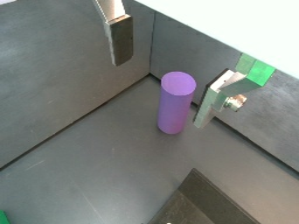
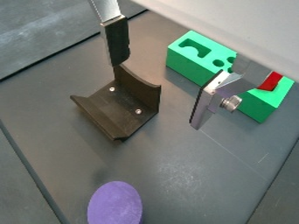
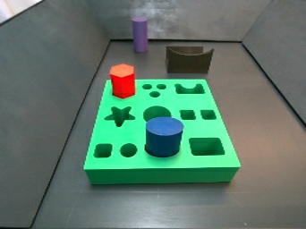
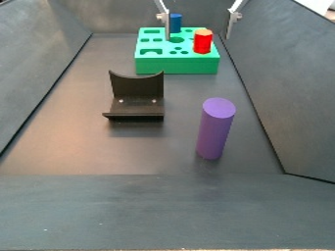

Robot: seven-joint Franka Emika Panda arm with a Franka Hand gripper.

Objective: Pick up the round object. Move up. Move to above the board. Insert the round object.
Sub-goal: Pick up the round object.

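Note:
The round object, a tall slim purple cylinder [image 4: 215, 127], stands upright on the dark floor near the right wall, apart from the board. It also shows in both wrist views [image 1: 176, 103] [image 2: 114, 206] and far back in a side view [image 3: 140, 34]. My gripper [image 1: 163, 92] is open and empty above it, with the jaws wide apart; its fingertips [image 4: 236, 9] just show at the top edge of a side view. The bright-green board [image 3: 134, 164] with shaped holes lies further off [image 4: 155, 65] [image 2: 187, 54].
A red hexagonal prism [image 3: 122, 80] and a short dark-blue cylinder [image 3: 164, 137] stand in the board. The dark fixture [image 4: 135, 96] [image 2: 117, 109] stands on the floor between the board and the purple cylinder. Grey walls enclose the floor on both sides.

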